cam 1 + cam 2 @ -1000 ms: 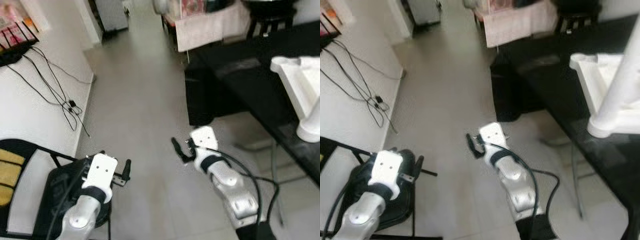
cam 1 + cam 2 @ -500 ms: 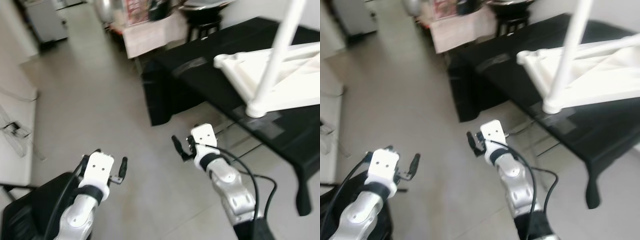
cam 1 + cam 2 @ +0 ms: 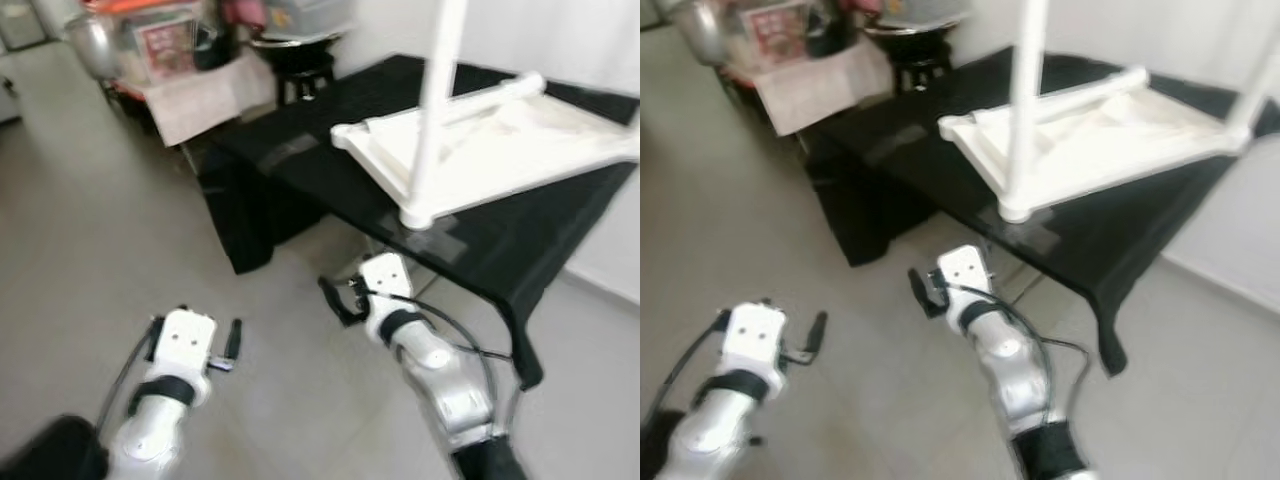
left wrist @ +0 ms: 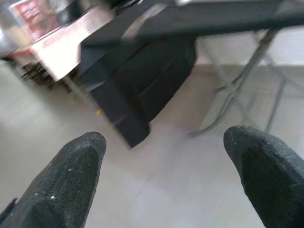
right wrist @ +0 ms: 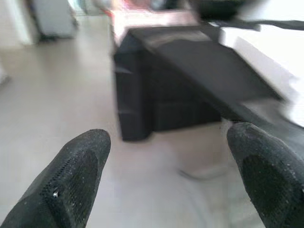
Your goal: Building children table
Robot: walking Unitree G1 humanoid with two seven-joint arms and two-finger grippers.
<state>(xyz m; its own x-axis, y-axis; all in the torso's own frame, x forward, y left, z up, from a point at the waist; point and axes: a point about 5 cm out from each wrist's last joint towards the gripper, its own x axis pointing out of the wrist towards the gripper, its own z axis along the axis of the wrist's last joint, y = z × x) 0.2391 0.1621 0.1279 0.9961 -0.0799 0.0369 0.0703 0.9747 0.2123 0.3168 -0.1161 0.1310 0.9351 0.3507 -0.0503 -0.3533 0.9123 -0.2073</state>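
Note:
A white children's table (image 3: 510, 140) lies upside down on a black table (image 3: 300, 165) ahead and to my right. One white leg (image 3: 436, 110) stands up from its near corner, and another leg (image 3: 1252, 85) rises at the far right. Both my arms are held low over the grey floor, short of the black table. My left gripper (image 3: 195, 322) is open and holds nothing, with floor between its fingertips (image 4: 61, 185). My right gripper (image 3: 355, 290) is open too, just before the black table's near edge, and its fingertips (image 5: 71, 180) frame the black table's side.
A low stand draped with a pale cloth (image 3: 205, 95) carries pots and boxes at the back left. A black stool (image 3: 300, 75) stands beside it. A white wall (image 3: 600, 40) runs behind the black table. Metal folding legs (image 4: 237, 90) show under the black table.
The camera has swung right: the cables and the left wall have left the picture, only a corner of the chair still shows, and the black table with the white table now sits ahead. Both grippers stay open.

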